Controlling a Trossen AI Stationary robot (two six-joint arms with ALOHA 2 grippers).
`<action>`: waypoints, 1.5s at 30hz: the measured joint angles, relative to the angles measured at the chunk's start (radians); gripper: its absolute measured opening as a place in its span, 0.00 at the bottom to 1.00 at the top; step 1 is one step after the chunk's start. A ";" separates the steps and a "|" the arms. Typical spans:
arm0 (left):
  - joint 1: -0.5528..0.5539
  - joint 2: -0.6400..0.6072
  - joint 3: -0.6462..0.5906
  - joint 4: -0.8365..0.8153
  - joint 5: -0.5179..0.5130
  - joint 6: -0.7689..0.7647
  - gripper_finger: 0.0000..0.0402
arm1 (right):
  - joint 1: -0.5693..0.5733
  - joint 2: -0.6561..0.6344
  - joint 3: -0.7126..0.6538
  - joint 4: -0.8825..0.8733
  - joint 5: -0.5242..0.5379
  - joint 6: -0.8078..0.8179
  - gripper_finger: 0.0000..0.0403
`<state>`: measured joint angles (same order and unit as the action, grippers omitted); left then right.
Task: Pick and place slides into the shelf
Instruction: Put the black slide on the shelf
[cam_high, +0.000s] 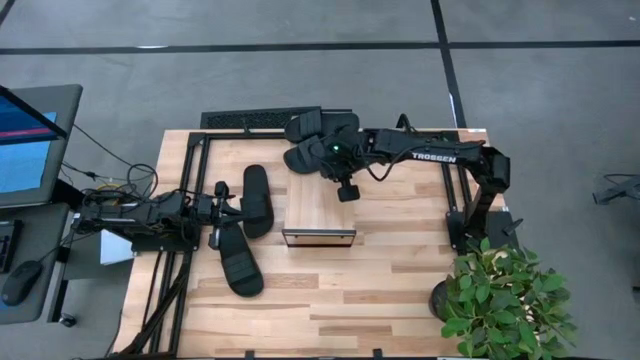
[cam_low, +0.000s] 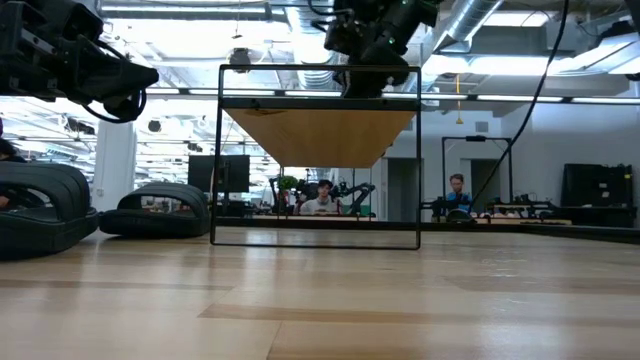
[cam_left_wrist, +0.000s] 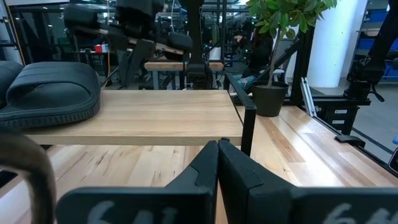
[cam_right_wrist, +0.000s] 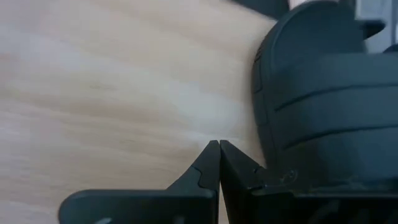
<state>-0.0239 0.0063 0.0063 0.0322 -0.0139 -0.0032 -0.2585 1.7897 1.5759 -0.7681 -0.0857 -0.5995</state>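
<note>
The shelf (cam_high: 318, 208) stands mid-table with its light-wood top up. One black slide (cam_high: 303, 157) lies on the far end of that top, also seen in the left wrist view (cam_left_wrist: 53, 92) and the right wrist view (cam_right_wrist: 323, 106). A second slide (cam_high: 322, 125) lies just beyond it. Two more slides (cam_high: 257, 200) (cam_high: 238, 260) rest sole-down on the table left of the shelf. My right gripper (cam_right_wrist: 219, 148) is shut, slanting down over the shelf top beside the ribbed slide, and holds nothing. My left gripper (cam_left_wrist: 217, 149) is shut and waits level at the table's left.
A potted plant (cam_high: 505, 300) stands at the near right corner. A dark frame (cam_high: 185, 200) runs along the table's left side, with another (cam_high: 455, 195) on the right. A long black mesh-like panel lies at the far edge. Bare wood stretches across the table's near half.
</note>
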 joint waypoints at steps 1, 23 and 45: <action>0.000 0.000 0.000 0.000 0.000 0.001 0.00 | -0.002 0.000 -0.007 0.002 -0.001 0.000 0.00; 0.000 0.000 0.000 0.000 0.000 0.000 0.00 | -0.054 0.001 -0.055 0.166 -0.004 -0.003 0.00; 0.000 0.000 0.000 0.000 0.000 0.000 0.00 | -0.057 0.176 0.089 0.168 0.026 0.026 0.00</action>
<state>-0.0238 0.0067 0.0065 0.0324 -0.0143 -0.0036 -0.3157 1.9654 1.6654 -0.6005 -0.0598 -0.5732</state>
